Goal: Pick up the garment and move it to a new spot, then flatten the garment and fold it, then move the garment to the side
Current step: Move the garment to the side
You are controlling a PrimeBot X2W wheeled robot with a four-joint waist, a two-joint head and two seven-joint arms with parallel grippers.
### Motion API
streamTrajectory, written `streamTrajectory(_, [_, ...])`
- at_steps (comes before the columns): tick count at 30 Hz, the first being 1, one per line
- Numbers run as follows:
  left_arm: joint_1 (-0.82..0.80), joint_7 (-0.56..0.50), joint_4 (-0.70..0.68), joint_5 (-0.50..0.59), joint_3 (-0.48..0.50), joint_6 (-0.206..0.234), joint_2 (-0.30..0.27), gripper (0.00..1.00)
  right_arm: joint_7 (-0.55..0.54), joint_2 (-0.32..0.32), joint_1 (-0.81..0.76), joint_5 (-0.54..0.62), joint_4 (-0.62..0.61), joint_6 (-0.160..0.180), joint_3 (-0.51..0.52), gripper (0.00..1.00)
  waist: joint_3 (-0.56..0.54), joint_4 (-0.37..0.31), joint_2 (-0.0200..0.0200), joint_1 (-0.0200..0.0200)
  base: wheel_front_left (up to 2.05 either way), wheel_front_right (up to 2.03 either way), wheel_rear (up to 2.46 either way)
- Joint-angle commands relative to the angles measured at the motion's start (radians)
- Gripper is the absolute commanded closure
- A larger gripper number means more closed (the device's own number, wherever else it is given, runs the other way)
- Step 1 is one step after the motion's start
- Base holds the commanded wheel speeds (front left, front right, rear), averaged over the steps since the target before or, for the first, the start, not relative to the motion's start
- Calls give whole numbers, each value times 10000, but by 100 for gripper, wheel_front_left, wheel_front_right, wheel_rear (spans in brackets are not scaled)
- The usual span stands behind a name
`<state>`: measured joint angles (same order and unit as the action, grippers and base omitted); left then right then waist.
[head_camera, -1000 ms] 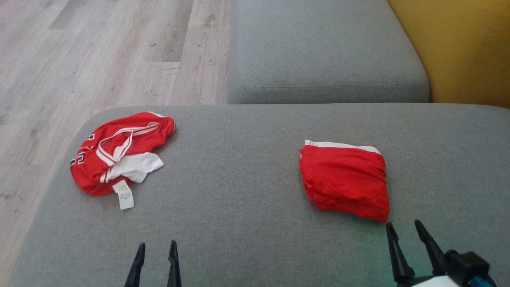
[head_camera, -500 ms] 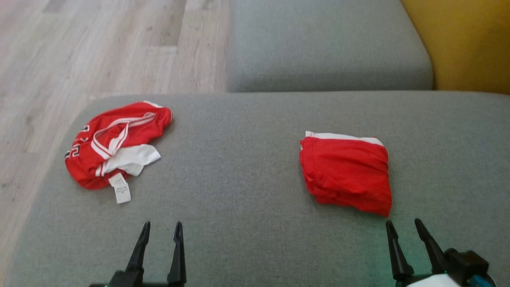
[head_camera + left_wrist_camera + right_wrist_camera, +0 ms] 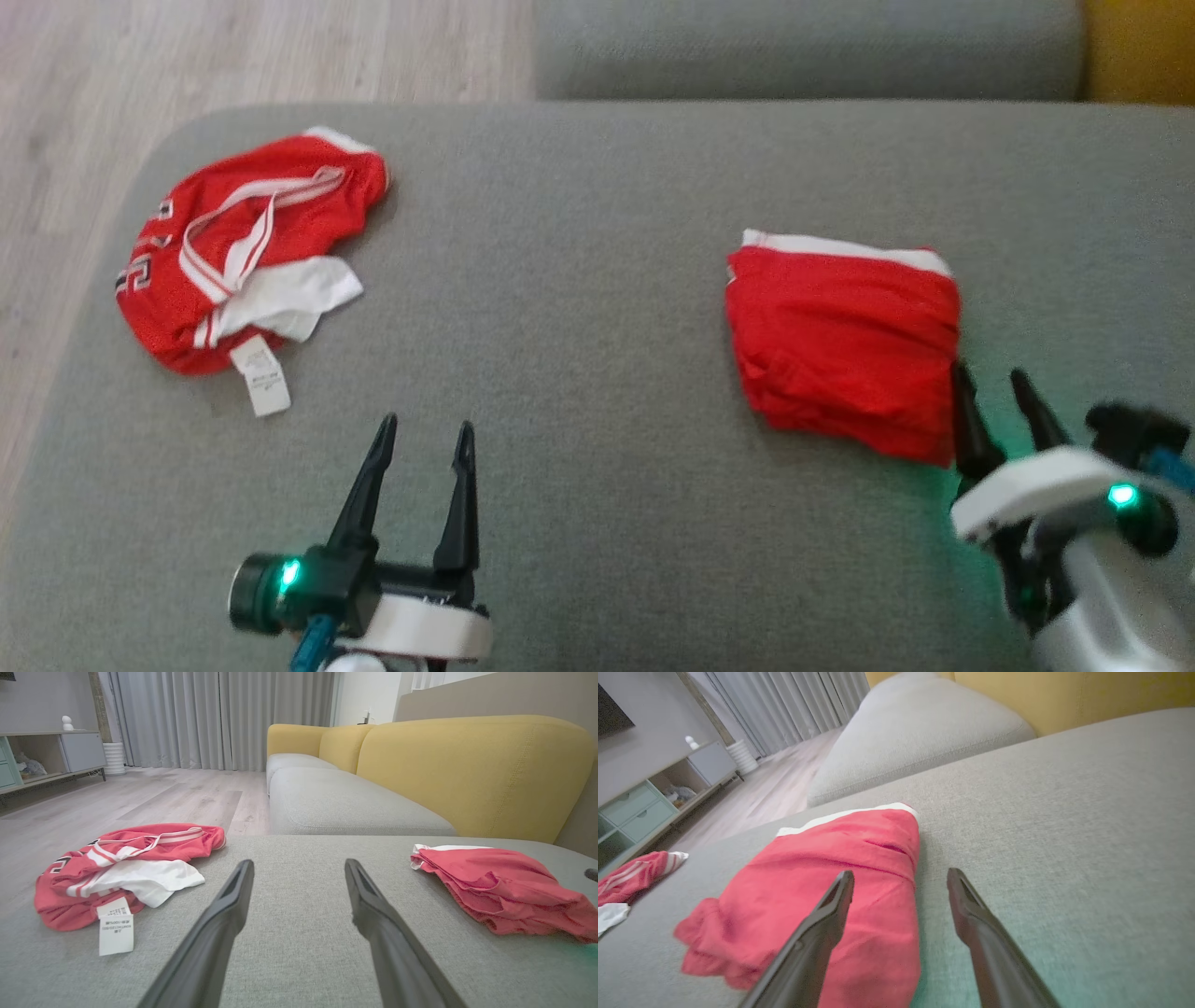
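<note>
A crumpled red garment (image 3: 252, 243) with white trim and a white label lies at the far left of the grey sofa cushion (image 3: 597, 280); the left wrist view shows it (image 3: 187, 842) ahead and to the left. A second red garment (image 3: 845, 345), folded into a rough square, lies to the right. My left gripper (image 3: 426, 425) hovers open over bare cushion, nearer than the crumpled garment and to its right. My right gripper (image 3: 988, 373) is open at the folded garment's near right corner; its left finger (image 3: 822, 933) overlaps the folded garment (image 3: 831, 872).
Wood floor (image 3: 187, 56) drops off past the cushion's left and far-left edges. Another grey cushion (image 3: 794, 47) lies beyond, with a yellow backrest (image 3: 467, 765) on the right. A low cabinet (image 3: 56, 756) and curtains stand across the room. Bare cushion stretches between the two garments.
The head camera has tipped down, so the whole scene slid up the picture. Both grippers have reached forward; the right one now stands at the folded garment's near corner. Both stay open.
</note>
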<state>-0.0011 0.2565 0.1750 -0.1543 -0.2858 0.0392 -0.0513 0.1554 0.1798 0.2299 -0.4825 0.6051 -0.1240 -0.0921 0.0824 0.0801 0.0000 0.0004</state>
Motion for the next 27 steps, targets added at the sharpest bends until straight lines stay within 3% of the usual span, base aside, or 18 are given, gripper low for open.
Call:
streamTrajectory(1, [-482, 53, -348, 61, 228, 72, 11, 0, -101, 206, 505, -95, -90, -67, -225, 0, 346, 151, 0, -4, 0, 0, 0])
streamTrajectory(7, [-902, 53, -287, -96, -82, 186, 11, 0, -888, 452, 1616, -722, 1344, -67, -493, 0, 772, 426, 0, -4, 0, 0, 0])
streamTrajectory(8, [-941, 53, -280, -126, -128, 212, 11, 0, -1022, 467, 1693, -845, 1492, -67, -607, 19, 805, 460, 0, -4, 0, 0, 0])
streamTrajectory(9, [-971, 53, -276, -155, -160, 242, 11, 0, -1117, 487, 1746, -970, 1587, -67, -731, 72, 827, 474, 0, -4, 0, 0, 0])
streamTrajectory(10, [-989, 53, -275, -183, -182, 276, 11, 0, -1133, 528, 1779, -1087, 1620, -67, -848, 100, 845, 478, 0, -4, 0, 0, 0])
streamTrajectory(14, [-979, 53, -316, -243, -180, 378, 11, 0, -958, 1102, 1820, -1290, 1424, -67, -1300, 100, 974, 312, 0, -4, 0, 0, 0])
streamTrajectory(24, [-1723, 53, -655, -81, -331, 257, 11, 0, -1521, 4081, 2774, -896, 812, -67, -1481, 100, 2565, -437, 0, -4, 0, 0, 0])
streamTrajectory(27, [-1990, 53, -698, -38, -428, 224, 11, 0, -1671, 4655, 3012, -821, 768, -67, -1360, 100, 2968, -512, 0, -4, 0, 0, 0])
